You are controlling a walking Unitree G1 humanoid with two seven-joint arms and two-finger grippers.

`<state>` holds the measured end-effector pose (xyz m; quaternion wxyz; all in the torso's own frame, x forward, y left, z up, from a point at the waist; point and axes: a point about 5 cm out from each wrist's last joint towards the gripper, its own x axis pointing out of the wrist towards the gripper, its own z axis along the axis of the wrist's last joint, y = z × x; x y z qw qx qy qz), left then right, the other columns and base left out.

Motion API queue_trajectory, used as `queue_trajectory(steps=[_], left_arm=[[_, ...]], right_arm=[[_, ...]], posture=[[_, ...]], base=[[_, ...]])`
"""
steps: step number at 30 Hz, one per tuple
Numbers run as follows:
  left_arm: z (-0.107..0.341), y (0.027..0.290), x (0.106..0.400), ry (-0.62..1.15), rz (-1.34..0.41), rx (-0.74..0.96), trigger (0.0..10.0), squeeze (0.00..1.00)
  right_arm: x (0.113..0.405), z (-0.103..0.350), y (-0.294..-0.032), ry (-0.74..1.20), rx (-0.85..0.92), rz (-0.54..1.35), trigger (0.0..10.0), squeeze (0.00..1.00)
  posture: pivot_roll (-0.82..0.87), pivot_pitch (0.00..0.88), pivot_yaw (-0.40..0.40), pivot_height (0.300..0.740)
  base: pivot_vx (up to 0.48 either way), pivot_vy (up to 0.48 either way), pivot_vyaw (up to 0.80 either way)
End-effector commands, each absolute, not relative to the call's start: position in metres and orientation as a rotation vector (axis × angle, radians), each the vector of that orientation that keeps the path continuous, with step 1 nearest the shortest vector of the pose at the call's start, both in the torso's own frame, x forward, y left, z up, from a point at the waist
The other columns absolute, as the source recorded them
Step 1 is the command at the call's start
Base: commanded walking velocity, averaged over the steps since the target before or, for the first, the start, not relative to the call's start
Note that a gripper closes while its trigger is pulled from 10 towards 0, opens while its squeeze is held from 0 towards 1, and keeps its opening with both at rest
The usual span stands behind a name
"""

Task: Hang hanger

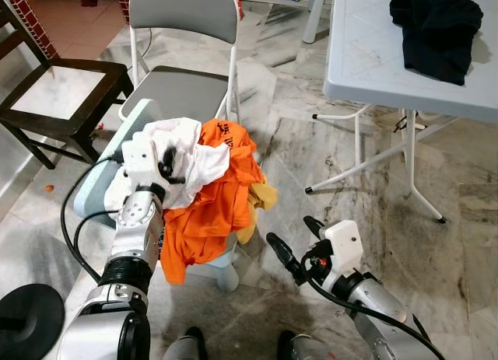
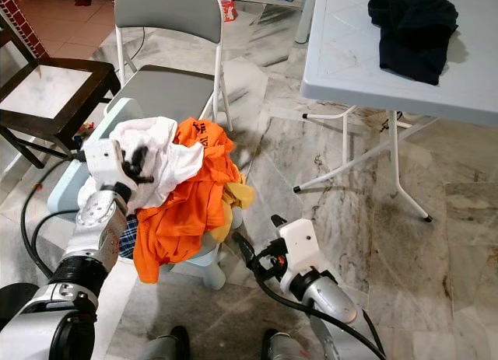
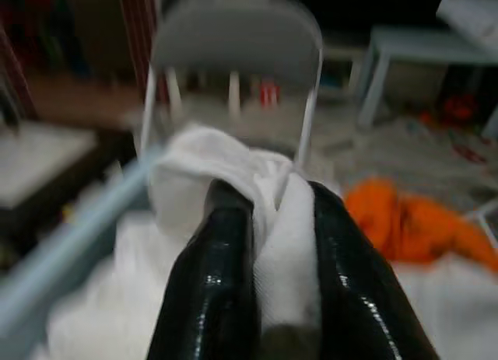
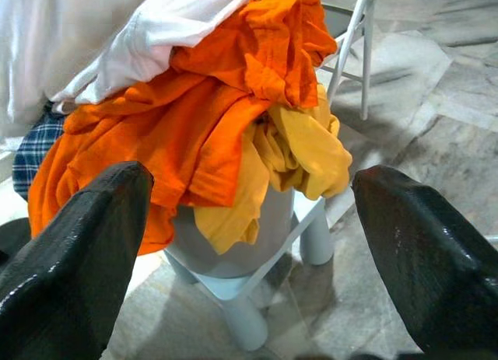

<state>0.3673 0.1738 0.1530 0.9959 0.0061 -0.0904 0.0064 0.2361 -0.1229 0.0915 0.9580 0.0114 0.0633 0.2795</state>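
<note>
Laundry basket [image 1: 93, 190] heaped with clothes is my landmark: I am pinching the white cloth [image 1: 198, 154] atop it with the left gripper [image 1: 167, 164], right gripper [image 1: 294, 247] waiting wide open, empty, beside it, seeing no hanger, so lifting slowly seems wisest.

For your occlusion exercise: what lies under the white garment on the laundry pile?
Under the white garment, pinched by the left pincer, lie an orange garment, yellow cloth and blue checked fabric. Anything deeper is covered.
</note>
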Motion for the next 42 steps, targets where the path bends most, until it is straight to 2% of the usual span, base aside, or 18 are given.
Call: queue_trajectory(steps=[1, 9, 11, 12, 13, 14, 15, 17, 20, 26, 30, 33, 35, 37, 39, 42], left_arm=[[0.171, 0.172, 0.367, -0.275, 0.012, 0.054, 0.0, 0.00], [0.269, 0.162, 0.379, -0.588, -0.020, 0.089, 0.0, 0.00], [0.269, 0.162, 0.379, -0.588, -0.020, 0.089, 0.0, 0.00], [0.309, 0.159, 0.378, -0.710, -0.038, 0.100, 0.0, 0.00], [0.325, 0.157, 0.376, -0.759, -0.053, 0.101, 0.0, 0.00], [0.325, 0.157, 0.376, -0.759, -0.053, 0.101, 0.0, 0.00], [0.349, 0.152, 0.373, -0.826, -0.076, 0.098, 0.0, 0.00], [0.354, 0.151, 0.373, -0.839, -0.081, 0.097, 0.0, 0.00], [0.402, 0.135, 0.359, -0.987, -0.151, 0.056, 0.0, 0.00], [0.430, 0.134, 0.345, -1.075, -0.162, -0.003, 0.0, 0.00], [0.416, 0.144, 0.349, -1.004, -0.127, -0.046, 0.0, 0.00], [0.375, 0.161, 0.362, -0.827, -0.065, -0.114, 0.0, 0.00], [0.364, 0.166, 0.364, -0.783, -0.043, -0.119, 0.0, 0.00], [0.317, 0.191, 0.368, -0.613, 0.051, -0.157, 0.0, 0.00], [0.301, 0.199, 0.367, -0.564, 0.079, -0.161, 0.0, 0.00], [0.252, 0.223, 0.360, -0.435, 0.167, -0.124, 0.0, 0.00]], right_arm=[[0.235, 0.090, -0.124, 0.140, 0.033, 0.572, 10.0, 0.00], [0.239, 0.090, -0.123, 0.136, 0.027, 0.562, 10.0, 0.00], [0.239, 0.090, -0.123, 0.136, 0.027, 0.562, 10.0, 0.00], [0.242, 0.090, -0.122, 0.131, 0.027, 0.554, 10.0, 0.00], [0.243, 0.089, -0.121, 0.130, 0.028, 0.552, 10.0, 0.00], [0.243, 0.089, -0.121, 0.130, 0.028, 0.552, 10.0, 0.00], [0.244, 0.089, -0.120, 0.128, 0.028, 0.551, 10.0, 0.00], [0.244, 0.089, -0.119, 0.127, 0.028, 0.551, 10.0, 0.00], [0.247, 0.088, -0.115, 0.120, 0.032, 0.550, 10.0, 0.00], [0.248, 0.086, -0.111, 0.119, 0.036, 0.544, 10.0, 0.00], [0.247, 0.083, -0.109, 0.124, 0.039, 0.543, 10.0, 0.00], [0.247, 0.081, -0.109, 0.127, 0.038, 0.544, 10.0, 0.00], [0.247, 0.081, -0.109, 0.128, 0.036, 0.545, 10.0, 0.00], [0.247, 0.080, -0.110, 0.131, 0.032, 0.548, 10.0, 0.00], [0.247, 0.080, -0.110, 0.133, 0.031, 0.550, 10.0, 0.00], [0.246, 0.078, -0.110, 0.141, 0.025, 0.562, 10.0, 0.00]], posture=[[-0.10, 0.213, 0.013, 0.740], [-0.10, 0.203, 0.017, 0.740], [-0.10, 0.203, 0.017, 0.740], [-0.09, 0.195, 0.022, 0.740], [-0.08, 0.193, 0.025, 0.740], [-0.08, 0.193, 0.025, 0.740], [-0.08, 0.192, 0.026, 0.740], [-0.08, 0.192, 0.026, 0.740], [-0.07, 0.184, 0.036, 0.740], [-0.06, 0.183, 0.044, 0.740], [-0.05, 0.187, 0.043, 0.740], [-0.05, 0.189, 0.040, 0.740], [-0.04, 0.192, 0.036, 0.740], [-0.04, 0.197, 0.030, 0.740], [-0.04, 0.199, 0.026, 0.740], [-0.02, 0.204, 0.013, 0.740]], base=[[0.000, 0.000, 0.00], [0.000, 0.000, 0.00], [0.000, 0.000, 0.00], [0.000, 0.000, 0.00], [0.000, 0.000, 0.00], [0.000, 0.000, 0.00], [0.000, 0.000, 0.00], [0.000, 0.000, 0.00], [0.000, 0.000, 0.00], [0.000, 0.000, 0.00], [0.000, 0.000, 0.00], [0.000, 0.000, 0.00], [0.000, 0.000, 0.00], [0.000, 0.000, 0.00], [0.000, 0.000, 0.00], [0.000, 0.000, 0.00]])
